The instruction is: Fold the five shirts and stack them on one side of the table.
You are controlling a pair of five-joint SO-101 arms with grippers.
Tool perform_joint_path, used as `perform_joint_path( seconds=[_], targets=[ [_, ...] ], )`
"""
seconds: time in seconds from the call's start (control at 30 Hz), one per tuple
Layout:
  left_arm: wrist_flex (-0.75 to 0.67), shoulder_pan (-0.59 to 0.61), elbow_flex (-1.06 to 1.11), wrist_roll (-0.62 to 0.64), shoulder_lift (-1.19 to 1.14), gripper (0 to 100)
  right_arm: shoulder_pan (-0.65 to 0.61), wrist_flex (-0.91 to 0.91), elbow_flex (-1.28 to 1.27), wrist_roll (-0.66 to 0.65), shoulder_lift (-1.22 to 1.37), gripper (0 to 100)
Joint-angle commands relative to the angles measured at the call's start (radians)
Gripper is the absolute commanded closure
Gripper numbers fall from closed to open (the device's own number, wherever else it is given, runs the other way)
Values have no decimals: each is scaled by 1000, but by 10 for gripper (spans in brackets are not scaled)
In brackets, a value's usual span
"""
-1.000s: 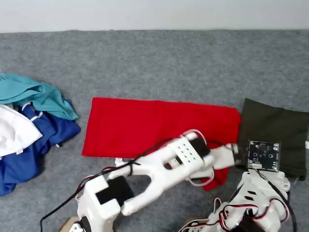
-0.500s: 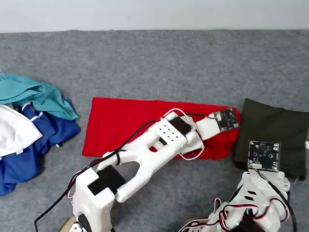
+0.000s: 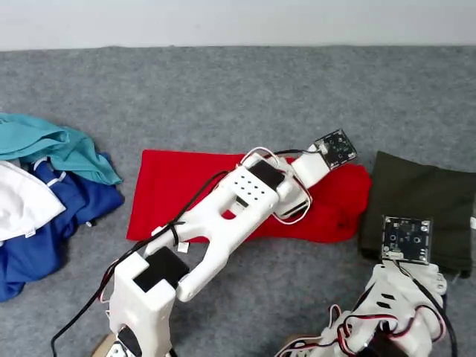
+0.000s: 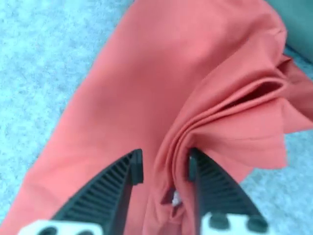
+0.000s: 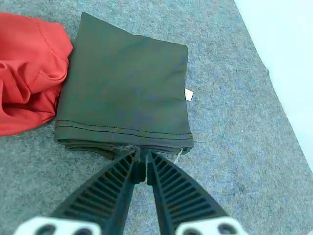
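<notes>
A red shirt [image 3: 186,197] lies spread across the middle of the grey table, its right end bunched into folds [image 4: 161,73]. My left gripper [image 4: 164,166] is opening around a thick fold of that red cloth, and the left arm [image 3: 253,197] stretches over the shirt toward its far right end. A dark green shirt [image 3: 431,201] lies folded at the right side, just beside the red one [image 5: 24,63]. My right gripper [image 5: 142,164] hangs shut and holds nothing, just above the near hem of the green shirt [image 5: 127,93].
A loose pile sits at the left edge of the table: a teal shirt [image 3: 59,145], a white shirt [image 3: 22,201] and a blue shirt [image 3: 74,204]. Bare grey mat [image 3: 260,97] runs along the far side up to a white wall [image 3: 238,22].
My left arm swung from the red shirt's near right corner toward the far side, pulling the gripped cloth with it. The shirt's right end is now bunched up. The right arm stayed still.
</notes>
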State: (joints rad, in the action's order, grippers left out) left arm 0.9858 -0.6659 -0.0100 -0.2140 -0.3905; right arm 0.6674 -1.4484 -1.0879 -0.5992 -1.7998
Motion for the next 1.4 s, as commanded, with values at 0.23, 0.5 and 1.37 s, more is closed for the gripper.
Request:
perform_joint_path(
  seconds=[0.23, 0.5, 1.37],
  targets=[
    [146, -44, -68, -37, 20, 888, 13, -5, 43, 5, 1, 985],
    [327, -199, -67, -35, 51, 929, 13, -5, 43, 5, 1, 985],
    [219, -206, -64, -34, 40, 844, 12, -5, 43, 5, 1, 985]
  ],
)
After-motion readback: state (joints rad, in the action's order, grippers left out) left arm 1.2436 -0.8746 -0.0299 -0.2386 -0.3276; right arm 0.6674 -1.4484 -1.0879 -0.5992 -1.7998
